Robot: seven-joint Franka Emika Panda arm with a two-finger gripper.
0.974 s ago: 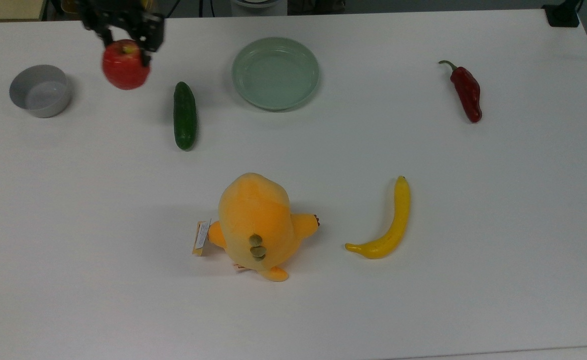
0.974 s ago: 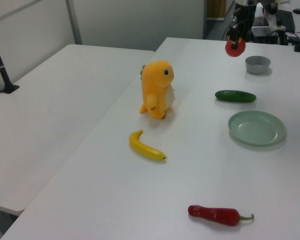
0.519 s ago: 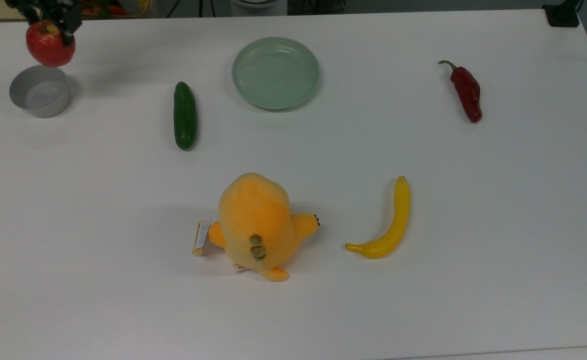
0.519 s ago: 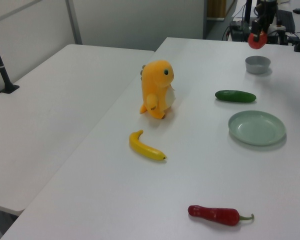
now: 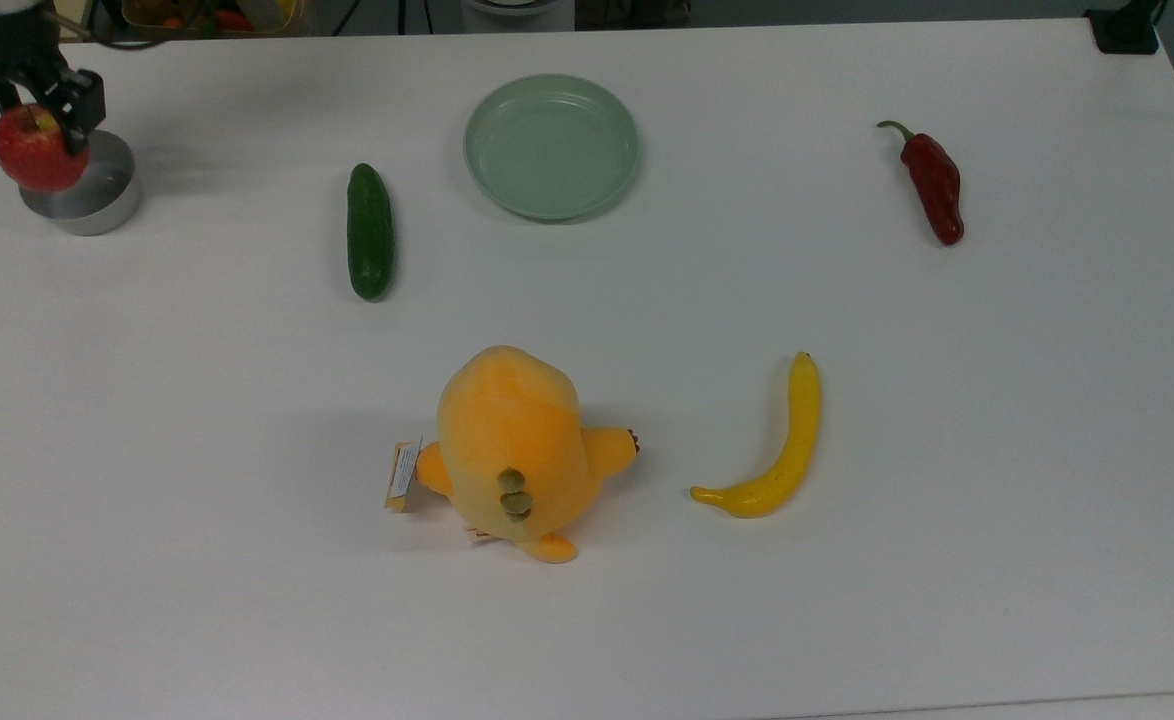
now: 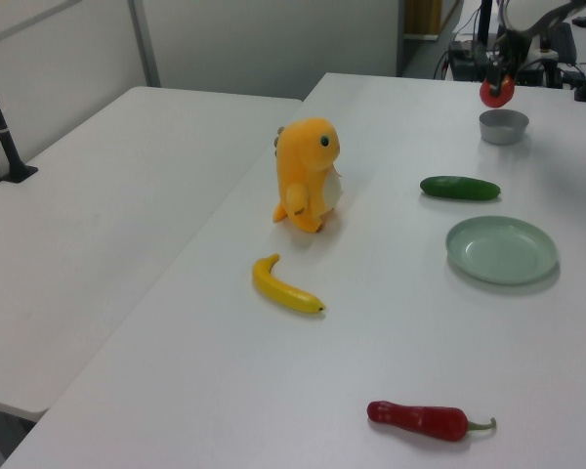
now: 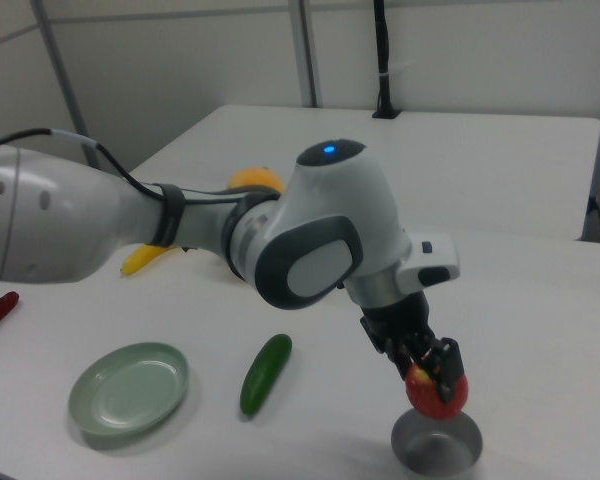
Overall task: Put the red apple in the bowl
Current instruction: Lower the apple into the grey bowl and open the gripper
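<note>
Holding: the gripper is pinched on the red apple, one finger on each side near the stem end
Apple position: hanging in the air above the bowl; in the right view it sits just over the rim, not inside; in the top view the red apple overlaps the top view's left edge of the bowl, and in the left view the red apple hangs just above the bowl
Weight: judged light, since a shallow two-finger pinch carries it with most of the fruit hanging below the fingers
Stiffness: looks hard and unyielding, no dent visible where the fingers press
Surface: glossy skin, likely slippery; a round body gives the fingers little flat face, so it could roll or slide out
Hold point: across the widest part would be the surest; the present hold sits high, near the stem
Fragility: seems low; a short drop into the bowl should do no harm, though it may bounce
Fit: bowl only slightly wider than the apple, so centring matters before letting go
Neighbours: cucumber, pale green dish, chili pepper, banana and plush toy all lie well apart from the bowl on the table
</note>
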